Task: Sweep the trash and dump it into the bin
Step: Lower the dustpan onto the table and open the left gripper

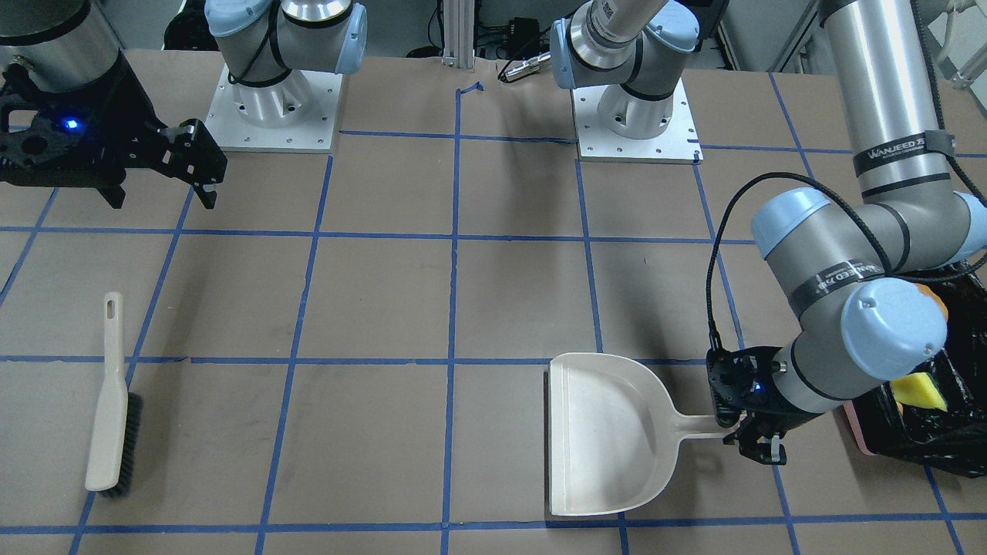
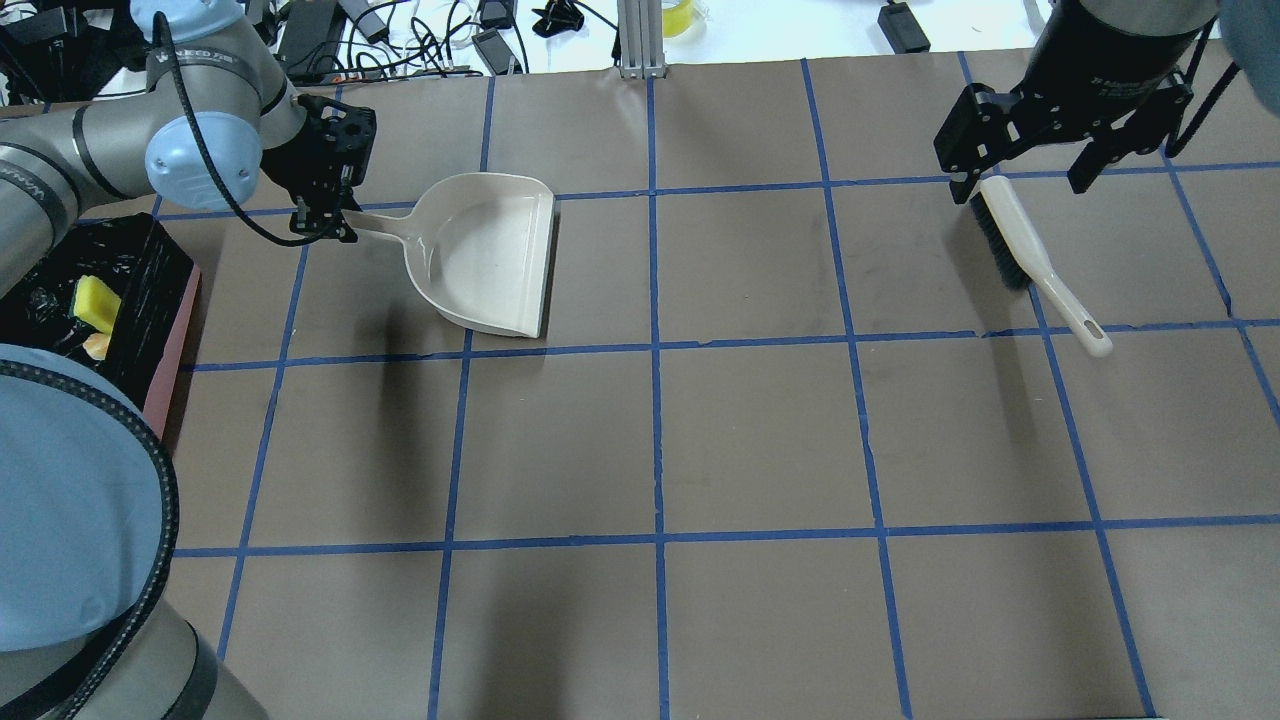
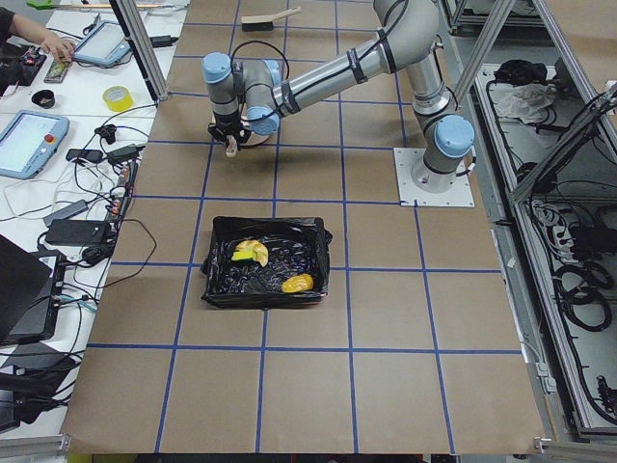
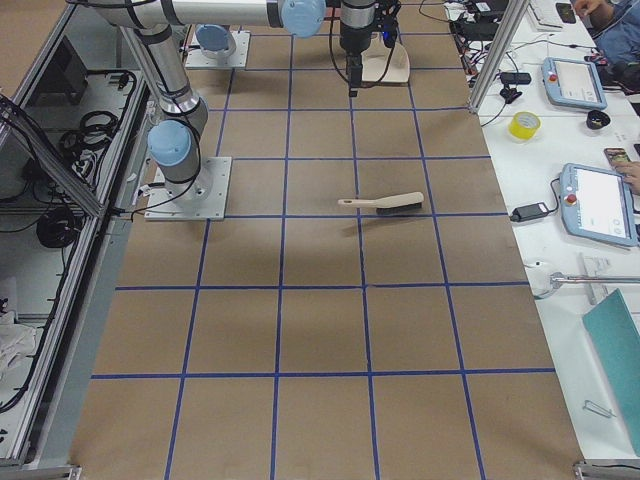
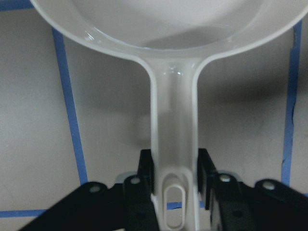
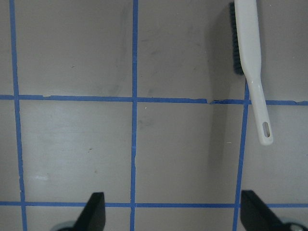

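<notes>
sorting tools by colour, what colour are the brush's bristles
The bristles are black, clearest in the exterior front-facing view.

The pink bin (image 3: 217,289), lined with glossy black plastic, holds a yellow green-edged wedge (image 3: 254,254), a toasted piece (image 2: 97,345) beside it, and a golden-brown lump (image 3: 297,284) apart.

Beige dustpan (image 2: 490,255), black-lined pink bin (image 2: 176,368), blue-gridded brown table (image 2: 760,440)

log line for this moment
left gripper: shut on dustpan handle | dustpan: empty, held above table | right gripper: open, empty | brush: lying free | trash: in bin
</notes>
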### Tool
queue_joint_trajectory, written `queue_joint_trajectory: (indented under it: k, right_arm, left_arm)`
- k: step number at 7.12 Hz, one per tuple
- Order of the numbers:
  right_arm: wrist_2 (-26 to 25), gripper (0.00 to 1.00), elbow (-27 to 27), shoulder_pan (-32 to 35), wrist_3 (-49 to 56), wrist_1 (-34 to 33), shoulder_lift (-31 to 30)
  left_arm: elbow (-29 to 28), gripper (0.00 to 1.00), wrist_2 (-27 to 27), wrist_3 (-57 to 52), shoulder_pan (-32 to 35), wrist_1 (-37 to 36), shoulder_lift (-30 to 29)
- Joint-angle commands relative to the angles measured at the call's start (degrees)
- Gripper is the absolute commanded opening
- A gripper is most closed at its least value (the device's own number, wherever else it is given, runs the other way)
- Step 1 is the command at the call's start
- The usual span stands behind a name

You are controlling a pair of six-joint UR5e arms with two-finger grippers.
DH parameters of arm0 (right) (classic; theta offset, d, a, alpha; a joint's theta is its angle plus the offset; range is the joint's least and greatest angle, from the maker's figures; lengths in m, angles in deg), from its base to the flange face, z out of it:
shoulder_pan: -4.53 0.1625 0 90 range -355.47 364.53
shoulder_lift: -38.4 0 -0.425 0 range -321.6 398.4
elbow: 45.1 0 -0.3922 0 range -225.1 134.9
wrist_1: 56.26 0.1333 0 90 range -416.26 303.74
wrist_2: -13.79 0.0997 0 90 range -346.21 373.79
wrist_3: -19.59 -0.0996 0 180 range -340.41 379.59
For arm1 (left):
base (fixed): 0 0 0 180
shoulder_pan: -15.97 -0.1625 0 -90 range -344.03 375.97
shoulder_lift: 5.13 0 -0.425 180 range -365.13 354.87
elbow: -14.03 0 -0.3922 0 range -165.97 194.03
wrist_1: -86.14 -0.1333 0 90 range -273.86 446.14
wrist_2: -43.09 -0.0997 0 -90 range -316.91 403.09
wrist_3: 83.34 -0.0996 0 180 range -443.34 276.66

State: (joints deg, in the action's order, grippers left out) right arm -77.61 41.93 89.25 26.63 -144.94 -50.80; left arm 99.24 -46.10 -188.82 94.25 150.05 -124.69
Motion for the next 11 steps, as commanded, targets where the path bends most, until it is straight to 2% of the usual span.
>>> queue_joint_trajectory:
  k: [1, 3, 4, 5, 8, 9, 10, 11]
  right_arm:
    - [0.0, 1.0, -0.01, 0.0, 0.0, 0.0, 0.0]
    - [-0.09, 1.0, 0.07, 0.0, 0.0, 0.09, -0.09]
    - [-0.09, 1.0, 0.07, 0.0, 0.0, 0.09, -0.09]
    - [-0.09, 1.0, 0.07, 0.0, 0.0, 0.09, -0.09]
    - [-0.09, 1.0, 0.07, 0.0, 0.0, 0.09, -0.09]
    - [-0.18, 1.0, 0.07, 0.0, 0.0, 0.09, -0.09]
    - [-0.18, 1.0, 0.07, 0.0, 0.0, 0.09, -0.09]
    - [-0.09, 1.0, 0.07, 0.0, 0.0, 0.09, -0.09]
  left_arm:
    - [0.13, 0.0, -0.02, -1.13, -0.85, -0.02, -0.23]
    - [0.04, 0.03, -0.11, -0.16, -0.85, -0.1, -0.85]
    - [-0.13, 0.38, -0.11, -0.07, -0.85, -0.1, -0.67]
    - [-0.13, 0.66, 0.41, 0.88, -1.19, -0.1, 0.2]
    - [-2.85, 0.7, 4.19, 7.72, -3.12, 1.56, 4.06]
    - [-3.64, 0.79, 5.94, 13.49, -3.04, 6.09, 6.34]
    - [-3.91, 0.82, 7.0, 19.03, -2.35, 9.18, 8.36]
    - [-3.91, 0.89, 7.1, 27.61, -1.21, 10.78, 10.29]
